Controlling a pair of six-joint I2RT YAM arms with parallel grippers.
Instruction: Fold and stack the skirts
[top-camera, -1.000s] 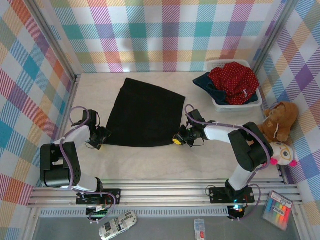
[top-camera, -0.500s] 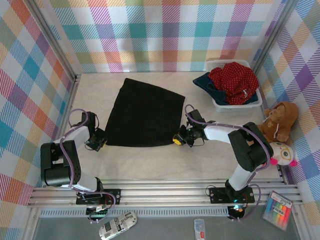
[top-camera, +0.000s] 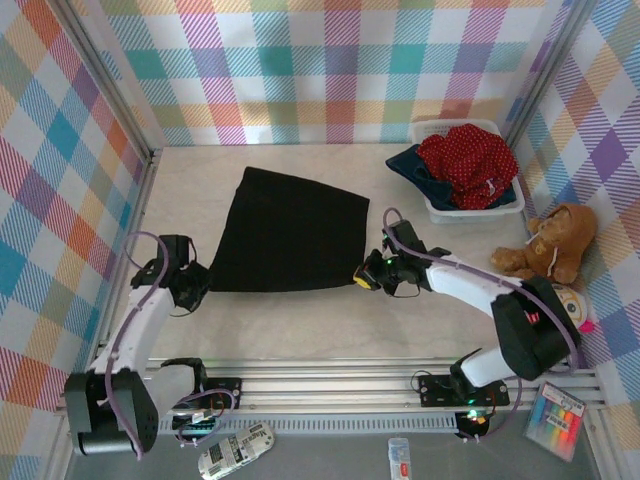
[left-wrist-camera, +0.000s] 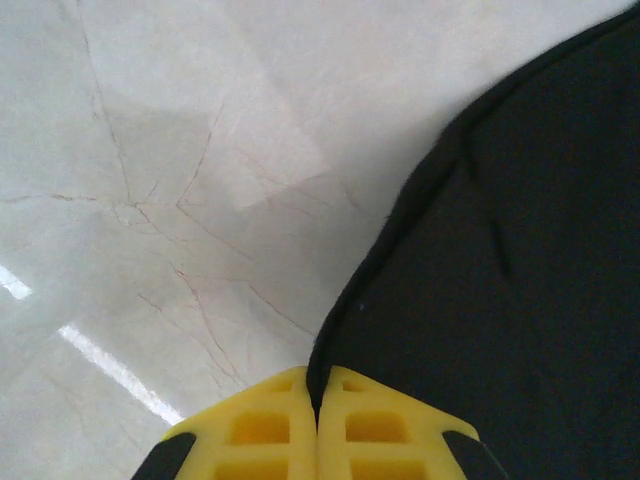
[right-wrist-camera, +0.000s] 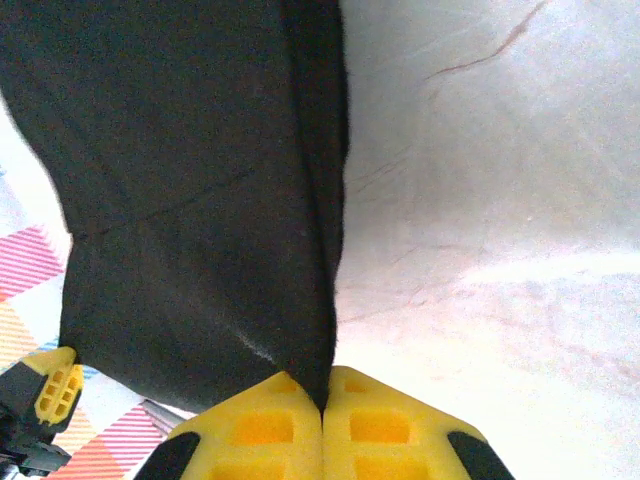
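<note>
At the near-left corner of the black skirt (top-camera: 290, 235), the left gripper (top-camera: 190, 285) is seen fully closed. In the left wrist view its yellow pads (left-wrist-camera: 260, 432) are pressed together, with the skirt's dark hem pinched in the seam between them. At the near-right corner of the same skirt, the right gripper (top-camera: 365, 280) is likewise closed. In the right wrist view the cloth edge is clamped between its two yellow pads (right-wrist-camera: 390, 425).

The skirt itself is spread on the pale table (top-camera: 300, 325), with its wide hem toward the arms and its narrower end farther away. The near hem is raised off the surface.

To the right of the skirt and well apart from it, a brown teddy bear (top-camera: 560, 240) is propped against the checked wall. Farther back on that side, a white basket (top-camera: 480, 213) is placed, in which a red dotted skirt (top-camera: 470, 165) is heaped. A denim skirt (top-camera: 412, 165) is draped over the basket edge nearest the black skirt.
</note>
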